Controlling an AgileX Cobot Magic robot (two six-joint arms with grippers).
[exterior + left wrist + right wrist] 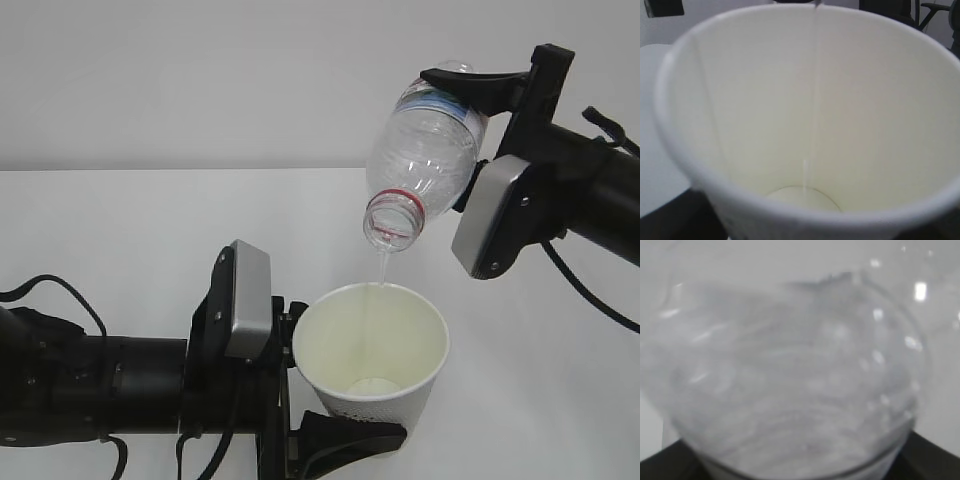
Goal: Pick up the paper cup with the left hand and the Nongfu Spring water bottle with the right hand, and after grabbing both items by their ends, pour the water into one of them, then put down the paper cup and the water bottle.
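Above the white counter (130, 230) I have both arms lifted, each with something in its grip. My left hand (330, 425) holds the paper cup (372, 352) by its base: black fingers clamp the narrow bottom of the tapered white wall, and the wide round mouth tilts up and toward the camera. Its inside is smooth, matte, pale cream, with a vertical seam visible in the left wrist view (805, 115). My right hand (478, 95) grips the Nongfu Spring water bottle (425, 150) at its base end, 1 black finger lying across the bottom. That bottle is clear, thin, ribbed plastic with a red neck ring and no cap, tipped steeply so its open mouth points down, just above the cup rim and not touching it. From the right wrist, its clear body (790, 385) fills the view as a blurred, glossy dome with bright highlights. 1 thin thread of water (376, 285) falls from the mouth into the cup, and a small pool lies on the round bottom.
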